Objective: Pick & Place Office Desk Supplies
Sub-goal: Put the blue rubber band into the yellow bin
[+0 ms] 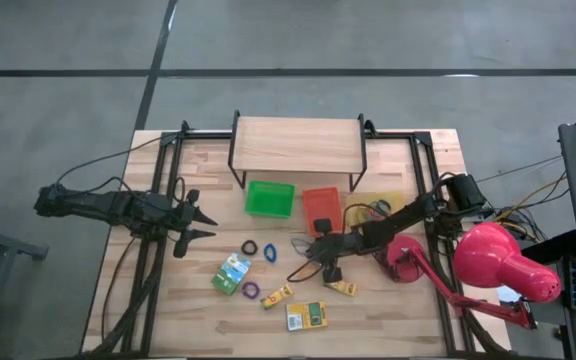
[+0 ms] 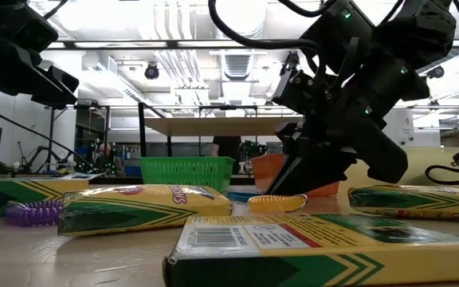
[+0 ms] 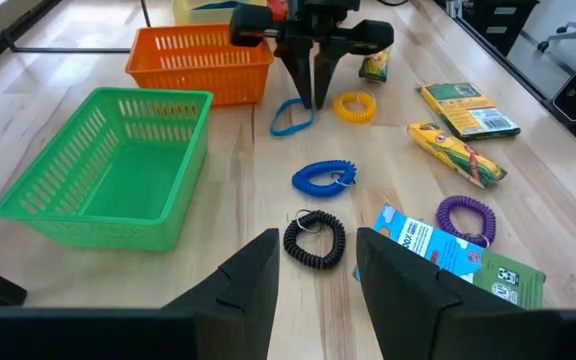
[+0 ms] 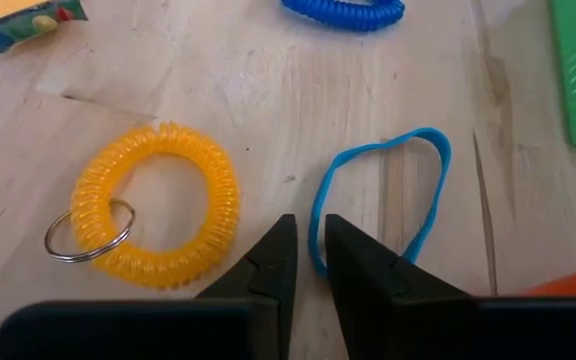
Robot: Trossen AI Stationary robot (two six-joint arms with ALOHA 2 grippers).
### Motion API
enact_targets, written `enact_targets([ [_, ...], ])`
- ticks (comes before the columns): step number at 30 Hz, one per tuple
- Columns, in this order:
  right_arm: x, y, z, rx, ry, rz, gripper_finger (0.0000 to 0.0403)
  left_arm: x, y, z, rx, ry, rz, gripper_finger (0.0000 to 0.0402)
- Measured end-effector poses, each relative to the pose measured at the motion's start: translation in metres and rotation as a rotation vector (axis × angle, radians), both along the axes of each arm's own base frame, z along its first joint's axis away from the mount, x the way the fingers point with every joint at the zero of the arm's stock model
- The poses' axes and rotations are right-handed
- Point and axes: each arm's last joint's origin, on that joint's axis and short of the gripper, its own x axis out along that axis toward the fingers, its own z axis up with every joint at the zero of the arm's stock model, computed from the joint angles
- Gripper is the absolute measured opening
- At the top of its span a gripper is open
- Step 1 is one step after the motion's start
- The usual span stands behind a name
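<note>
A thin blue rubber band (image 4: 378, 195) lies flat on the wooden table beside a yellow coil loop with a key ring (image 4: 158, 205). My right gripper (image 4: 308, 262) stands at the band's near end, slanting down, its fingers closing on it; in the left wrist view the right gripper (image 3: 313, 95) stands in front of the orange tray (image 3: 200, 62). My left gripper (image 3: 318, 270) hangs open above the table's left part, with nothing between its fingers, short of a black coil (image 3: 314, 240). Blue (image 3: 323, 177) and purple (image 3: 465, 217) coils and printed boxes (image 3: 456, 155) lie loose. My right gripper is closing on the blue rubber band's end (image 4: 315, 250) between its two fingertips, only a narrow gap left between them. The fingers come slanting down from the table's right side. The rest of the band lies slack and flat on the table.
Green tray (image 1: 270, 198), orange tray (image 1: 321, 208) and yellow tray (image 1: 383, 205) stand before a wooden riser shelf (image 1: 296, 145). A red desk lamp (image 1: 498, 262) stands at the right, close to my right arm. Boxes (image 1: 231, 272) (image 1: 305, 316) lie near the front.
</note>
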Motion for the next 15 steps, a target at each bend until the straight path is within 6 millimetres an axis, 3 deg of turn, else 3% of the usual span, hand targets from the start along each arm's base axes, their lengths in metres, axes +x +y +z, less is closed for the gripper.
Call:
enact_targets([
  [7, 0.002, 0.000, 0.003, -0.021, -0.005, -0.003, 0.0024, 0.000, 0.000, 0.000, 0.000, 0.000, 0.000, 0.0142],
  [15, 0.009, 0.001, 0.021, -0.029, -0.066, 0.019, 0.0008, 0.000, 0.000, 0.000, 0.000, 0.000, 0.000, 0.0142],
])
